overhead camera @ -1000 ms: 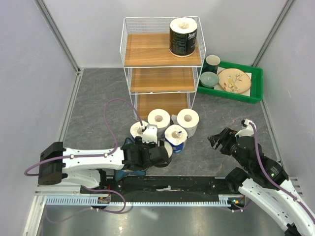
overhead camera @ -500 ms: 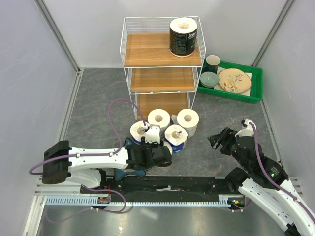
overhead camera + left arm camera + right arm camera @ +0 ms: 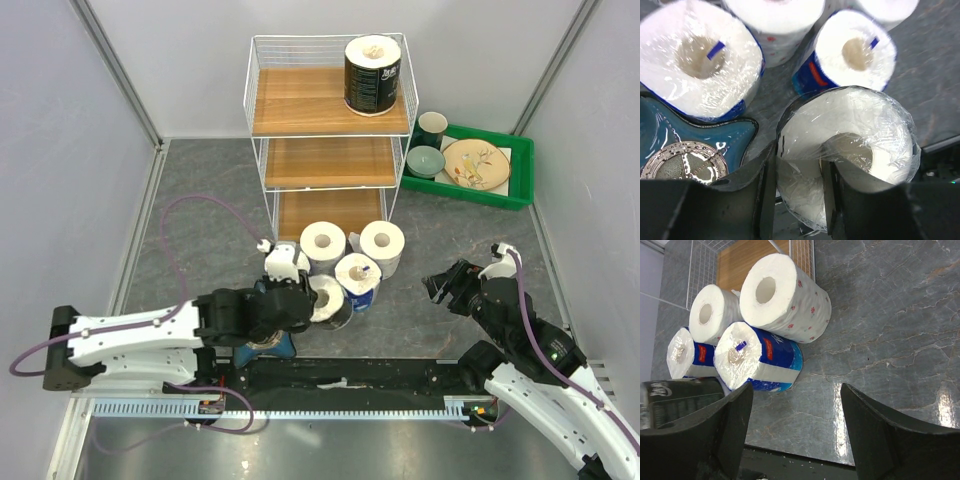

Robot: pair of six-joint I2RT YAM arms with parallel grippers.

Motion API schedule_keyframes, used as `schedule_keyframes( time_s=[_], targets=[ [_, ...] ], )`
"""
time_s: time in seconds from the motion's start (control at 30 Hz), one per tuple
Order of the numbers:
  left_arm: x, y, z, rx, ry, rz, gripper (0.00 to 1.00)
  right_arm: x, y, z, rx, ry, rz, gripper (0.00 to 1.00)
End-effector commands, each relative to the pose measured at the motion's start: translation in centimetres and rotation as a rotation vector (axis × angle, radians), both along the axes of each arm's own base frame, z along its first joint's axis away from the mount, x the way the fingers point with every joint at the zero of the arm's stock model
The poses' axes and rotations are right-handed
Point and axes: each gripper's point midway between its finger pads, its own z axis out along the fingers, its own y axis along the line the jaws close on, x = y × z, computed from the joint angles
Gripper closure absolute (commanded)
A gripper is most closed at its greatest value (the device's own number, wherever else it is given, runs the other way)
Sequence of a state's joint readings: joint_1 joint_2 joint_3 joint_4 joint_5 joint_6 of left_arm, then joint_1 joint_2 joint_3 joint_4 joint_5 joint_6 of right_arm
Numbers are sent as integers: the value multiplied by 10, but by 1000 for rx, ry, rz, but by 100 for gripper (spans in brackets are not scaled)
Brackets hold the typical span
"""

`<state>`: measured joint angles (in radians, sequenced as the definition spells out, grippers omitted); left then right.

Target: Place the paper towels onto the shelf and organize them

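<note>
The shelf point(image 3: 330, 100) stands at the back with one black-wrapped paper towel point(image 3: 372, 72) on its top tier. In front of it stand two white rolls point(image 3: 323, 240) point(image 3: 382, 243) and two blue-white rolls point(image 3: 358, 275) point(image 3: 283, 262). My left gripper point(image 3: 308, 300) point(image 3: 797, 200) is shut on the wall of a second black-wrapped roll point(image 3: 328, 300) point(image 3: 860, 140), one finger inside its core and one outside. Apart from the rolls, to their right, my right gripper point(image 3: 455, 285) point(image 3: 797, 435) is open over bare floor, with the blue-white roll point(image 3: 757, 357) and a flowered white roll point(image 3: 785, 297) ahead of it.
A blue star-shaped dish point(image 3: 268, 345) point(image 3: 685, 150) lies under the left wrist, beside the held roll. A green tray point(image 3: 520, 170) holding a plate, a bowl and a cup sits right of the shelf. Grey walls close in both sides.
The left gripper has closed on the black-wrapped roll's wall, and the gripper has risen and turned a little. The right arm has not moved.
</note>
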<state>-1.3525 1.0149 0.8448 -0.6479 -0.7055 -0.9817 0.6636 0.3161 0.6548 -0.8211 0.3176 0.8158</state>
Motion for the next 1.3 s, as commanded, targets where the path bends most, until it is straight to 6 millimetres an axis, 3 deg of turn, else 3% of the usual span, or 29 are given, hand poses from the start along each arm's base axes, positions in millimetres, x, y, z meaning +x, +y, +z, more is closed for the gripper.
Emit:
schedule_keyframes(
  time_s=[0.0, 0.07, 0.1, 0.17, 0.2, 0.27, 0.3, 0.37, 0.43, 0.47, 0.6, 0.7, 0.77, 0.8, 0.83, 0.87, 0.93, 0.97, 1.0, 1.07, 1.27],
  targets=[
    [13, 7, 83, -155, -143, 17, 66, 4, -2, 11, 24, -36, -25, 21],
    [18, 15, 110, -174, -205, 27, 66, 4, -3, 11, 26, -37, -28, 21],
    [20, 19, 136, -217, -237, 40, 66, 3, -3, 11, 23, -37, -26, 21],
    [28, 32, 168, -211, -323, 64, 66, 3, -2, 11, 26, -37, -25, 21],
    [30, 37, 198, -246, -364, 78, 66, 3, -3, 11, 26, -36, -27, 21],
    [40, 47, 232, -203, -471, 103, 66, 4, -3, 10, 24, -35, -28, 21],
    [42, 54, 259, -223, -512, 123, 66, 4, -2, 11, 25, -36, -27, 21],
    [51, 56, 289, -150, -606, 145, 66, 3, -3, 11, 24, -35, -27, 21],
    [54, 64, 334, -165, -696, 160, 66, 4, -3, 11, 25, -36, -27, 21],
    [56, 57, 344, -150, -723, 154, 66, 3, -3, 11, 25, -36, -28, 21],
    [59, 67, 411, -159, -857, 185, 66, 4, -3, 11, 25, -36, -27, 21],
    [66, 67, 443, -109, -932, 200, 66, 4, -3, 10, 24, -33, -29, 20],
    [75, 76, 462, -85, -959, 210, 66, 4, -3, 10, 23, -34, -28, 21],
    [84, 62, 459, -74, -944, 194, 66, 4, -3, 10, 22, -34, -28, 20],
    [96, 62, 462, -62, -954, 195, 66, 4, -2, 10, 23, -33, -25, 20],
    [96, 73, 478, -97, -968, 214, 66, 4, -2, 10, 23, -33, -25, 21],
    [123, 59, 467, -34, -938, 193, 66, 4, -3, 10, 23, -33, -27, 20],
    [124, 68, 479, -61, -950, 207, 66, 3, -2, 10, 25, -34, -23, 20],
    [144, 63, 468, -20, -921, 216, 66, 3, -2, 10, 24, -34, -22, 20],
    [151, 62, 474, -27, -932, 208, 66, 4, -2, 11, 24, -36, -25, 20],
    [190, 35, 444, 3, -872, 143, 66, 4, -2, 11, 25, -37, -23, 20]
  ],
)
